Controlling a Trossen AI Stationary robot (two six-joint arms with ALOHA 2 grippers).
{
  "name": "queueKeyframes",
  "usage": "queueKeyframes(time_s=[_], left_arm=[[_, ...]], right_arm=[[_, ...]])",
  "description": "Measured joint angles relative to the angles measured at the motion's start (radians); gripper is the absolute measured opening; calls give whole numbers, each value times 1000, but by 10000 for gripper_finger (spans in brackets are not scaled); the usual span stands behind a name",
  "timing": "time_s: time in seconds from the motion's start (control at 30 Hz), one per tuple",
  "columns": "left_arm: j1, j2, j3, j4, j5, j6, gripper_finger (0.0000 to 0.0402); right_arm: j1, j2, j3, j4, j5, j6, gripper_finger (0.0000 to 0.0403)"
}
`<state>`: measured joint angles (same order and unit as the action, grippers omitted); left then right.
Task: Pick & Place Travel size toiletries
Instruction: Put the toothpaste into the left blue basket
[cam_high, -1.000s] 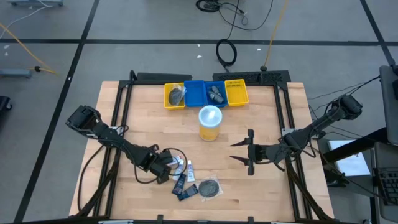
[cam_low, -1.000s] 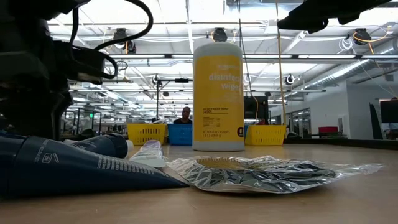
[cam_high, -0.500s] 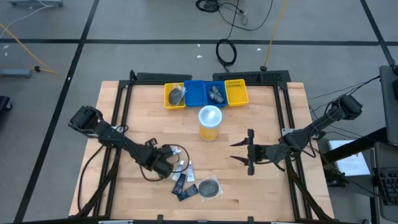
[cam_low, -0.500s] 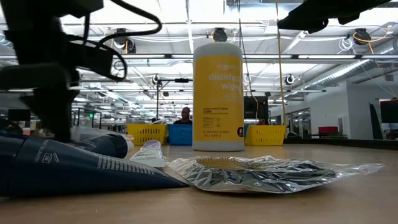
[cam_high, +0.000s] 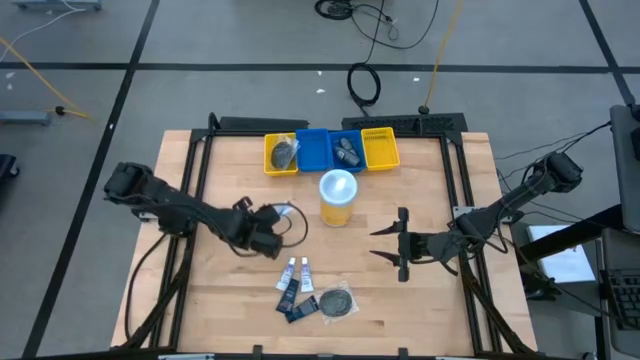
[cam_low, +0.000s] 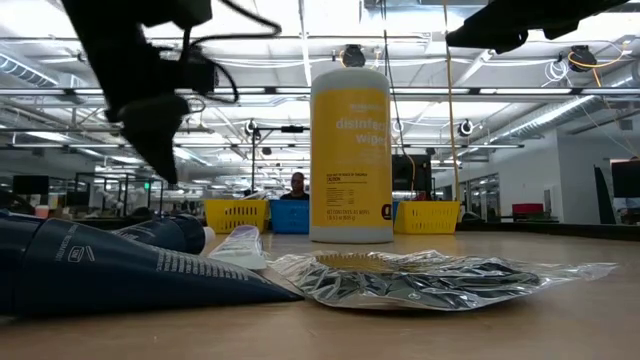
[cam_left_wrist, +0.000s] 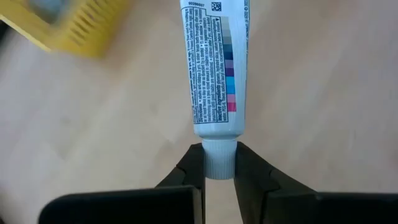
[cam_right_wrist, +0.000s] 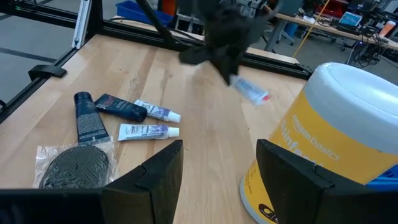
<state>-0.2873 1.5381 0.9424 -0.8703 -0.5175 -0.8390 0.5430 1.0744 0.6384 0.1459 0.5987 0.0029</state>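
My left gripper (cam_high: 275, 218) is shut on a small white tube (cam_left_wrist: 214, 62) and holds it above the table's middle left, near the yellow canister (cam_high: 338, 197). The right wrist view shows that tube (cam_right_wrist: 249, 90) slanting down out of the dark gripper. Lying flat near the front edge are two white tubes (cam_high: 297, 268), two dark tubes (cam_high: 294, 298) and a round dark packet (cam_high: 337, 303). My right gripper (cam_high: 378, 244) hovers open at the middle right with nothing between its fingers. My left gripper pinches the tube's ribbed white cap (cam_left_wrist: 219, 163) between its two fingertips. The fingers slant down from above, in line with the tube. The tube's body sticks out beyond the fingertips, lifted clear of the table.
A row of yellow and blue bins (cam_high: 313, 148) stands at the far edge; some hold dark items. The tall yellow canister with a pale lid (cam_right_wrist: 329, 137) stands in the table's middle, just in front of my right gripper. Bare wood lies left and right.
My left gripper has risen and gone toward the table's far edge and the yellow canister, tipping as it went. It has carried one white tube up out of the group near the front edge. The other toiletries have stayed in place.
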Motion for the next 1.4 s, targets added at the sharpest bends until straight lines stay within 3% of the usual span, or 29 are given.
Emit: queueKeyframes(time_s=[0.27,0.53,0.8,0.93,1.4], left_arm=[[122,-167,0,49,-138,129,38],[319,-200,1,227,-140,359,38],[530,-193,2,488,-19,551,38],[612,-149,2,639,98,590,38],[745,122,2,1038,255,546,38]], right_arm=[[0,0,0,0,1,0,196],[0,0,0,7,2,0,196],[0,0,0,7,2,0,196],[0,0,0,7,2,0,196],[0,0,-1,3,2,0,196]])
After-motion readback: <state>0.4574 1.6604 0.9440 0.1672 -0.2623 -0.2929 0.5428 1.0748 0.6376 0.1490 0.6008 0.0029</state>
